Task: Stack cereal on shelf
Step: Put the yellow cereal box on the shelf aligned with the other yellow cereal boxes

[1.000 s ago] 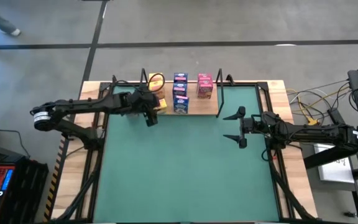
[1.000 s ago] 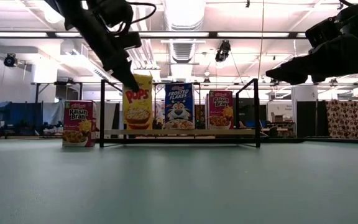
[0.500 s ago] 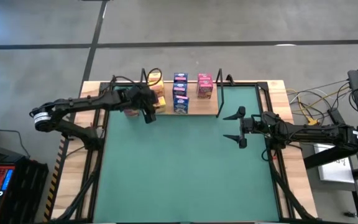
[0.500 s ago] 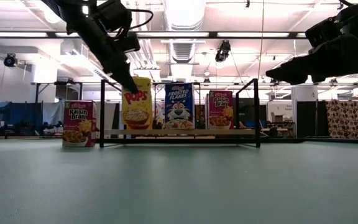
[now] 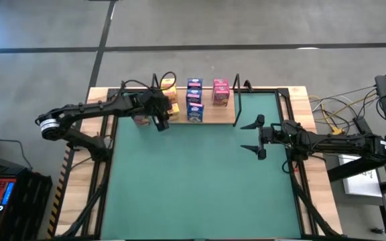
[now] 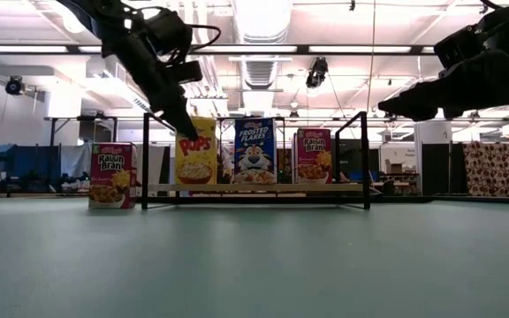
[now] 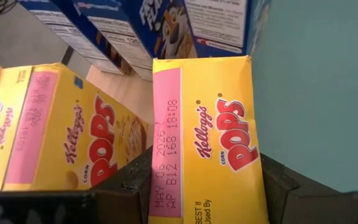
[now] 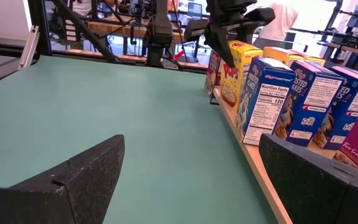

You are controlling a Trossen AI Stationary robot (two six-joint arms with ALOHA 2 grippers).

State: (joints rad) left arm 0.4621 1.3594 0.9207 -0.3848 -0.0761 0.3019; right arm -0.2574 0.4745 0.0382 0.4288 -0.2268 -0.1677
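Observation:
My left gripper (image 5: 159, 118) (image 6: 184, 122) is shut on a yellow Corn Pops box (image 6: 196, 159) (image 7: 219, 137) at the left end of the shelf (image 6: 263, 188) (image 5: 213, 115). More yellow boxes (image 7: 55, 137), blue boxes (image 5: 194, 100) (image 6: 254, 152) and pink boxes (image 5: 220, 92) (image 6: 313, 157) stand upright on the wooden board. One pink box (image 6: 111, 175) (image 5: 140, 120) stands on the table just left of the shelf. My right gripper (image 5: 250, 136) (image 8: 191, 180) hangs open above the mat's right part, touching nothing. My left gripper pinches the yellow Corn Pops box between its two fingers (image 7: 126, 186), which come slanting down from the table's left. They sit at the box's upper left corner (image 6: 186, 132), beside its pink date-stamped top face (image 7: 166, 155). The box stands upright with its bottom edge (image 6: 196, 183) at the shelf board.
A large green mat (image 5: 200, 181) covers the table in front of the shelf. Black wire uprights (image 6: 145, 159) (image 6: 365, 159) stand at the shelf's ends. Cables and equipment (image 5: 354, 114) lie off the table's right side. The room behind holds desks and people (image 8: 284, 15).
My left gripper has moved down and a little toward the far edge, staying shut on the yellow box. The box has come down from above the shelf's left end to the level of the board, still upright.

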